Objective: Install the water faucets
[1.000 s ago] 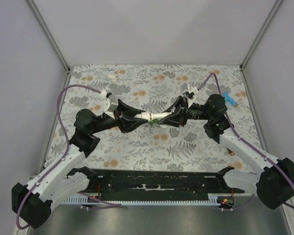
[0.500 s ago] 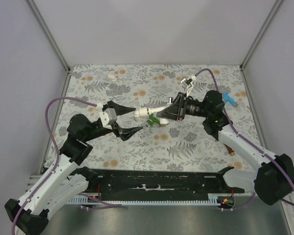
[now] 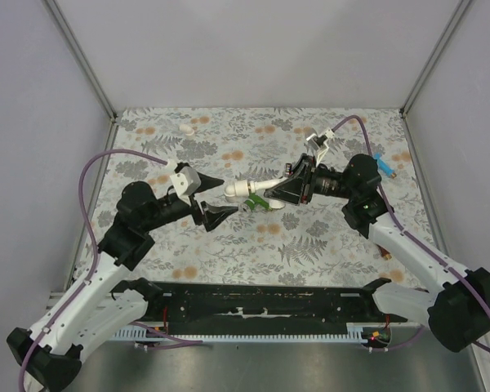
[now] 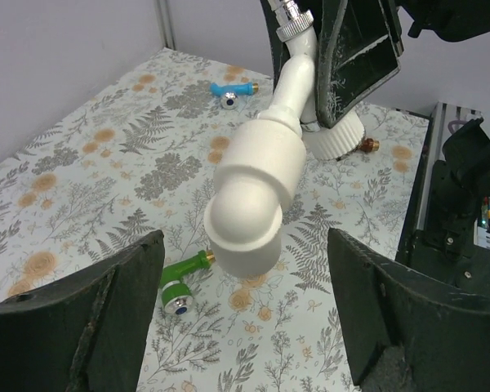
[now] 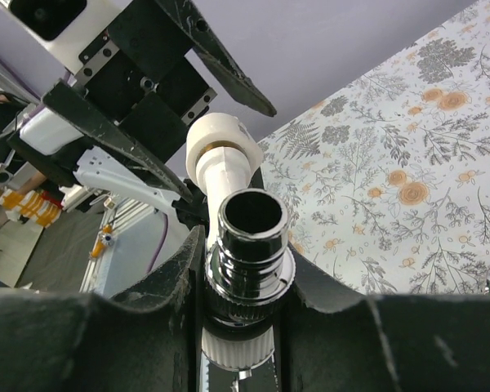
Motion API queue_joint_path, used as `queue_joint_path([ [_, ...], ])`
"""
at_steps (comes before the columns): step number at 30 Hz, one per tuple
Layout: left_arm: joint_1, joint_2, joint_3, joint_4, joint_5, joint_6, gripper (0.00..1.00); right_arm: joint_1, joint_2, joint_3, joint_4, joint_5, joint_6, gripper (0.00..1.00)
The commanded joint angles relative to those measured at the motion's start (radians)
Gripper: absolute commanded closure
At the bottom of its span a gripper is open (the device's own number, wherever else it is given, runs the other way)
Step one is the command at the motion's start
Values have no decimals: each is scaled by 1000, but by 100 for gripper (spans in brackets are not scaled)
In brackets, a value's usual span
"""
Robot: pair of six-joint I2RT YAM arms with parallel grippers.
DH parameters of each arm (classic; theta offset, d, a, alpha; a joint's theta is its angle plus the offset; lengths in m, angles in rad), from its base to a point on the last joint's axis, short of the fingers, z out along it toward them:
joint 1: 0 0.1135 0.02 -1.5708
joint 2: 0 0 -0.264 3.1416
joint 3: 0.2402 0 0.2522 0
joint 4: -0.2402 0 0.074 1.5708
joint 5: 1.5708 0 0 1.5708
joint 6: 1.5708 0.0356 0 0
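My right gripper [image 3: 287,186] is shut on the white faucet [image 3: 257,187] and holds it level above the table, pointing left. A stubby white fitting [image 3: 237,189] sits on its free end. In the right wrist view the jaws [image 5: 247,282] clamp the faucet behind its chrome spout [image 5: 249,237]. My left gripper [image 3: 216,198] is open, its fingers either side of the fitting [image 4: 249,196] and apart from it. A green faucet [image 3: 260,203] lies on the table under the white one. A blue faucet [image 3: 384,165] lies at the right edge.
A reddish-brown faucet [image 3: 385,255] lies by the right arm. A loose white fitting [image 3: 185,128] lies at the back left. Grey walls close in the flowered table [image 3: 229,245]. A black rail [image 3: 261,306] runs along the near edge.
My left gripper has opened, let go of the fitting end and drawn back to the left. My right gripper still holds the white faucet, now raised a little.
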Motion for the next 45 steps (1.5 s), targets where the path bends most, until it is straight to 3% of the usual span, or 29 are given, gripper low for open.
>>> queue_joint_path([
  [1,-3,49,68,1,69,43,15,0,-26,-13,96,-43,-35,100],
  [7,-2,118,125,1,193,80,17,0,-43,-33,104,-32,-41,100],
  [17,-2,161,105,61,234,115,18,-2,-68,-29,76,-23,-61,100],
  [22,-2,228,141,87,306,115,29,-2,-71,-27,76,-23,-61,100],
  [24,-3,250,160,95,330,113,34,-2,-72,-27,70,-18,-57,100],
  [27,-2,267,176,93,345,126,51,-2,-66,-26,70,-9,-26,100],
  [31,-2,227,158,29,276,231,97,-2,-54,-30,30,42,101,100],
  [36,-2,144,87,26,189,297,98,-2,-34,-53,12,60,245,97],
  [38,-3,132,75,27,169,296,98,-2,-30,-74,39,77,294,90],
  [42,-2,130,46,92,149,245,98,-2,-34,-87,61,85,328,50],
  [45,-2,126,23,148,106,192,98,-2,-49,-87,53,86,302,39],
])
